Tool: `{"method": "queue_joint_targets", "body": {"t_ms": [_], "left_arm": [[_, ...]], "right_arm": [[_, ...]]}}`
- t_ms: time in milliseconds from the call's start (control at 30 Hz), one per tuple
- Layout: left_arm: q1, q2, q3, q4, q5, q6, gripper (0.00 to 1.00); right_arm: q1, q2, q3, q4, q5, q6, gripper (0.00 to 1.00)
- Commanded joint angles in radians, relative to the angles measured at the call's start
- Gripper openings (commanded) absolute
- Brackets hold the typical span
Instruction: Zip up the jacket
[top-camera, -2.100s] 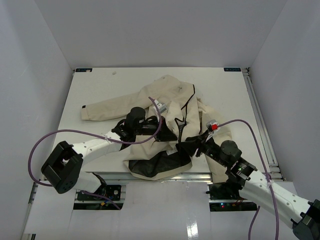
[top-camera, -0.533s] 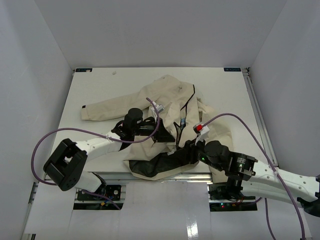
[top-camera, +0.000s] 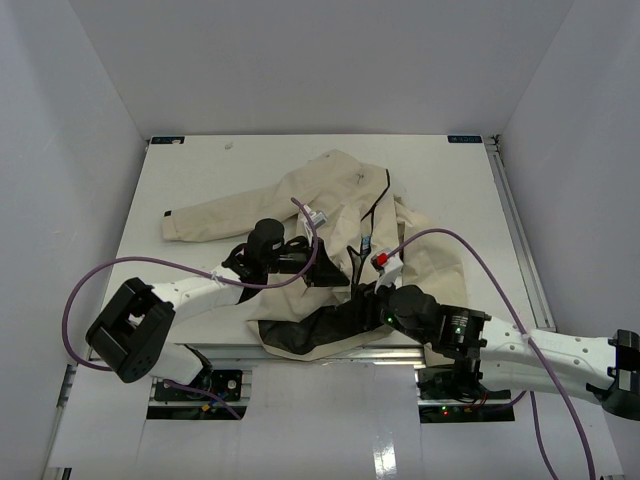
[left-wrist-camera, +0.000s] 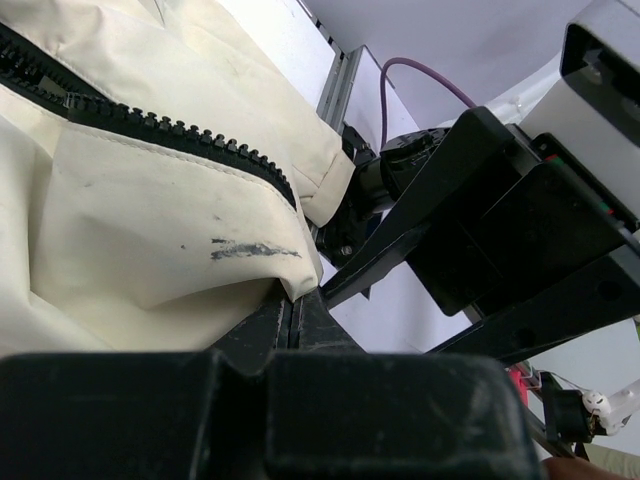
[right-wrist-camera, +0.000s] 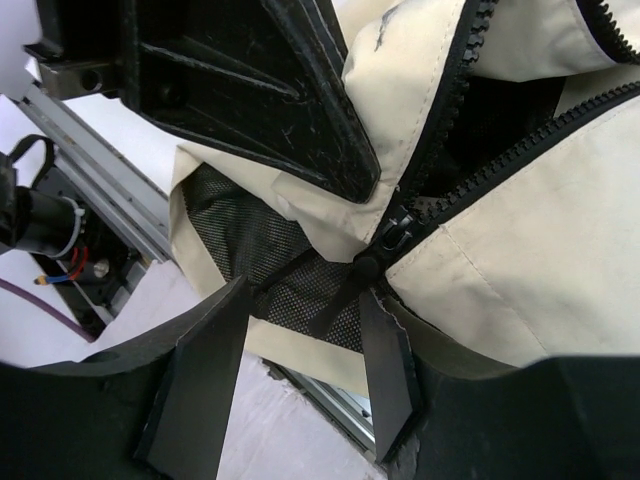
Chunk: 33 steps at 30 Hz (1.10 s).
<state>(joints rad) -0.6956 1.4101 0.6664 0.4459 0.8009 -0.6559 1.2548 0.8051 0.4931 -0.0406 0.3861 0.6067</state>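
The right fingers (right-wrist-camera: 205, 370), spread, have swung in so the zipper slider (right-wrist-camera: 395, 230) of the jacket (top-camera: 340, 190) lies just ahead between them. The left fingers (left-wrist-camera: 255, 338), pressed together, pinch its hem alongside. Grasping the slider looks next.

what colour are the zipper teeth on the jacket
Black zipper teeth on the cream jacket; clearest in the right wrist view.

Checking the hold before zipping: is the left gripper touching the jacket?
Touching. In the left wrist view the left gripper is shut on the jacket, pinching a cream corner below the zipper teeth.
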Motion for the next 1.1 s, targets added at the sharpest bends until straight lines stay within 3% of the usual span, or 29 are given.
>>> {"method": "queue_joint_targets", "body": {"t_ms": [0,167,300,367,567,700,1067], "left_arm": [[0.005,-0.039,-0.01,0.025,0.006,-0.005,0.0],[0.005,-0.033,-0.007,0.038,0.016,-0.011,0.0],[0.005,-0.033,-0.007,0.034,0.018,-0.01,0.0],[0.005,-0.036,-0.008,0.033,0.016,-0.008,0.0],[0.005,-0.045,-0.025,0.048,0.012,-0.004,0.0],[0.006,-0.065,-0.033,0.049,-0.003,0.0,0.0],[0.005,-0.077,-0.047,0.071,-0.018,0.003,0.0]], "right_arm": [[0.026,0.047,0.018,0.067,0.082,0.023,0.53],[0.045,0.091,0.067,-0.012,0.148,0.043,0.44],[0.056,0.092,0.085,-0.054,0.177,0.05,0.16],[0.057,0.09,0.099,-0.085,0.199,0.055,0.08],[0.057,0.074,0.143,-0.093,0.207,-0.035,0.08],[0.055,0.098,0.287,-0.238,0.286,-0.064,0.08],[0.033,0.059,0.33,-0.226,0.326,-0.141,0.08]]}}
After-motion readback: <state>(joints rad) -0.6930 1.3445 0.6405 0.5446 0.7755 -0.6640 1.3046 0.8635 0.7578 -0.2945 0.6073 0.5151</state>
